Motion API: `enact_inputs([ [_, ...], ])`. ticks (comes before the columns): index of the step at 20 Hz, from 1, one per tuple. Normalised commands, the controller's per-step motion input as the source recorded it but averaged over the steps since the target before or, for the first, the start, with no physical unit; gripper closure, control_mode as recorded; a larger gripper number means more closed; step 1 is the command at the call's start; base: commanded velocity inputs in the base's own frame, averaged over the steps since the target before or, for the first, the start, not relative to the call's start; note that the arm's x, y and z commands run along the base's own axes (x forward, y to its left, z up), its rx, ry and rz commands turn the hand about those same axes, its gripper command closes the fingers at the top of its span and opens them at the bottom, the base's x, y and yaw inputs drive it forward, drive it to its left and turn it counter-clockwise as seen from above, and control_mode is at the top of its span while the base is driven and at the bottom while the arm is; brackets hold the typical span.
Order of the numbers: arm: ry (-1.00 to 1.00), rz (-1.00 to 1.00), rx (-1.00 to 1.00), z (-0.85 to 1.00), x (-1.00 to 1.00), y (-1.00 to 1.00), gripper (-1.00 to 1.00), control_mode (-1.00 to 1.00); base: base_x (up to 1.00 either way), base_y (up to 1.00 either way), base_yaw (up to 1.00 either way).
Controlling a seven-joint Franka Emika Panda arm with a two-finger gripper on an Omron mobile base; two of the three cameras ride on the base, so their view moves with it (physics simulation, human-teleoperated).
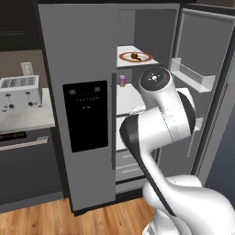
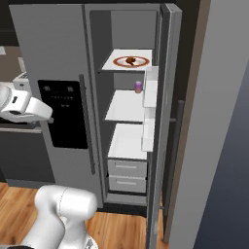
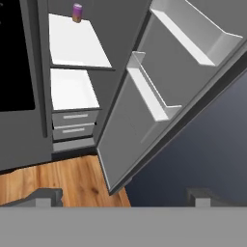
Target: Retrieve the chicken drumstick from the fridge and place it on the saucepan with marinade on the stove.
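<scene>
The gripper (image 3: 123,195) stands with its two dark fingers (image 3: 46,197) spread wide and nothing between them. Straight ahead of the tips lies wooden floor (image 3: 58,176) and the bottom edge of the open fridge door (image 3: 159,96), whose two white door bins run off up and to the right in the hand view. Beyond the left tip are the fridge's (image 1: 78,55) grey drawers, then two bare white shelves, and on the farther of these a small pink-purple can (image 3: 77,12).

The chicken drumstick (image 1: 135,56) is well apart from the fingers, higher in the open compartment. It lies as a dark reddish-brown lump on a white red-rimmed plate (image 1: 146,58) on the top shelf, one level above the can's shelf. The right base view shows the same: drumstick (image 2: 131,61) on the plate, can (image 2: 138,86) below it.
</scene>
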Motion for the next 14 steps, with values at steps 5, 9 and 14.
enact_inputs([
  [5, 0.00, 0.00, 0.00, 0.00, 0.00, 0.00, -1.00, -1.00, 0.00, 0.00, 0.00],
  [9, 0.00, 0.00, 0.00, 0.00, 0.02, 0.04, -1.00, -1.00, 0.00, 0.00, 0.00],
  [14, 0.00, 0.00, 0.00, 0.00, 0.00, 0.04, -1.00, -1.00, 0.00, 0.00, 0.00],
])
